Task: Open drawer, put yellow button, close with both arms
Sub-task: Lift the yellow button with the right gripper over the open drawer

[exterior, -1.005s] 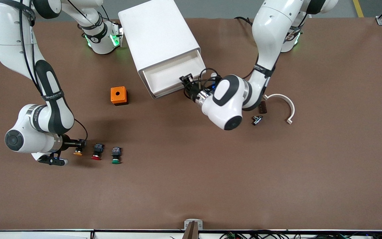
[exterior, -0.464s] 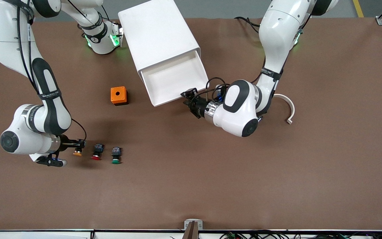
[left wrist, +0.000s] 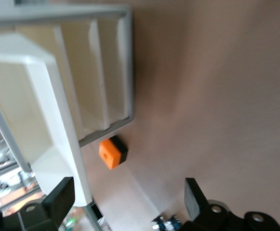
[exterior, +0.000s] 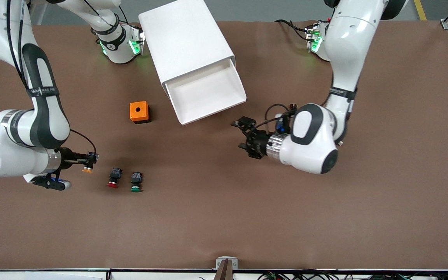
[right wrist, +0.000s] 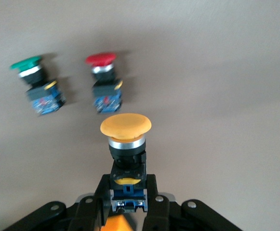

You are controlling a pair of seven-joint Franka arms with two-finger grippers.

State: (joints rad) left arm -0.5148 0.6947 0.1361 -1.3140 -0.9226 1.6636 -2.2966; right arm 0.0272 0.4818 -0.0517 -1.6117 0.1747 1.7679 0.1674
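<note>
right gripper [exterior: 89, 160] is clamped on the yellow button [exterior: 88, 168], fingers [right wrist: 103, 192] pinching its dark block body w/ the cap pointing away from the wrist. button is off the table [exterior: 224, 217], over the bare brown top beside the red button [exterior: 113, 177], toward the right arm's end. green button [exterior: 135, 182] lies just beside the red one, both on their sides, caps toward the front camera.

drawer [exterior: 207, 92] of the white cabinet [exterior: 185, 42] is pulled out, white tray showing. orange box [exterior: 139, 112] sits near the cabinet, toward the right arm's end.

left gripper [exterior: 245, 138] is over bare table, near the drawer's corner but apart from it, fingers [left wrist: 59, 201] spread wide w/ nothing between them.
</note>
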